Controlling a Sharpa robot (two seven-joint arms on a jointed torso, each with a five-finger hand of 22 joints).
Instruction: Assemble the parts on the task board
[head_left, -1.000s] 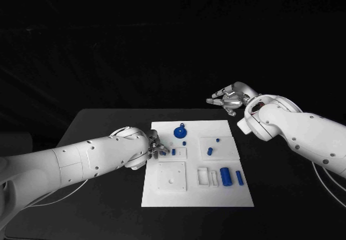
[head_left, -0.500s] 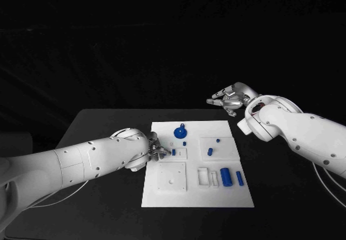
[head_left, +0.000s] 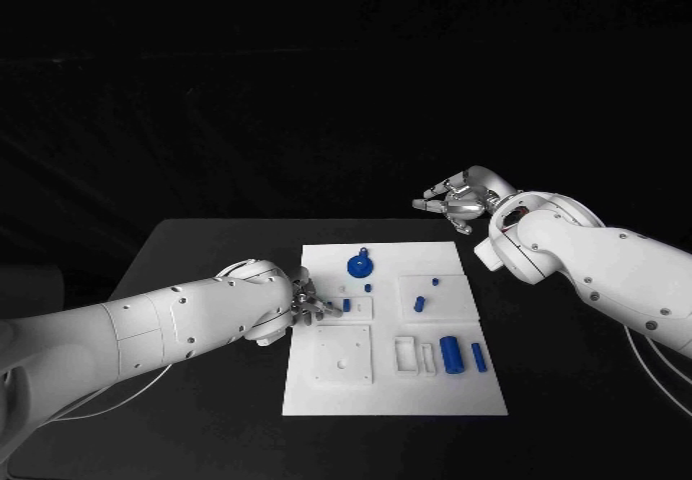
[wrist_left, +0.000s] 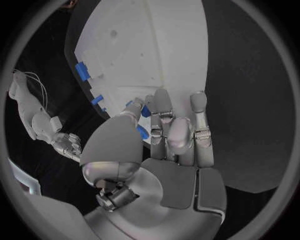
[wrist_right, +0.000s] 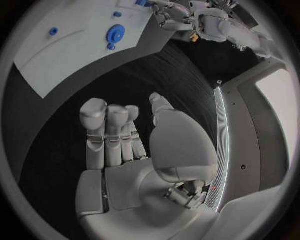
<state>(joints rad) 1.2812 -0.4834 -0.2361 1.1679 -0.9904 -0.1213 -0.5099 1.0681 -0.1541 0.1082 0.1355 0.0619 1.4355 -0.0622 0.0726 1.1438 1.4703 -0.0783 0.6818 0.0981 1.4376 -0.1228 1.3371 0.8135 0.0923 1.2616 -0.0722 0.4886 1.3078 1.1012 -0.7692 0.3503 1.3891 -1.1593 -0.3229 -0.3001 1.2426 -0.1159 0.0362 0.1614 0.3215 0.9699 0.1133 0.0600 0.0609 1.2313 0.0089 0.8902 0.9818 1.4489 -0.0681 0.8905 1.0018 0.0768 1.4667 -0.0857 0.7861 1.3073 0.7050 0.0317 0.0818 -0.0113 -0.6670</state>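
The white task board (head_left: 339, 392) lies mid-table and also appears in the wrist views (wrist_left: 156, 45) (wrist_right: 69, 45). My left hand (head_left: 309, 304) (wrist_left: 170, 137) rests at the board's left edge, fingers curled toward a small blue part (head_left: 346, 303) (wrist_left: 142, 132). Blue shows between the thumb and the fingers; whether they grip it I cannot tell. My right hand (head_left: 459, 196) (wrist_right: 122, 145) hangs in the air beyond the table's far right corner, fingers loosely apart and holding nothing. A round blue part (head_left: 359, 264) (wrist_right: 115, 34) sits near the board's far edge.
Two blue cylinders (head_left: 451, 352) (head_left: 477, 354) lie side by side at the board's right, with a short blue peg (head_left: 418, 302) further back. A raised white square block (head_left: 345, 357) sits left of centre. Black table (head_left: 202, 260) surrounds the board.
My left hand has shifted slightly toward me along the board's left edge, fingers staying by the small blue part. The right hand has not moved.
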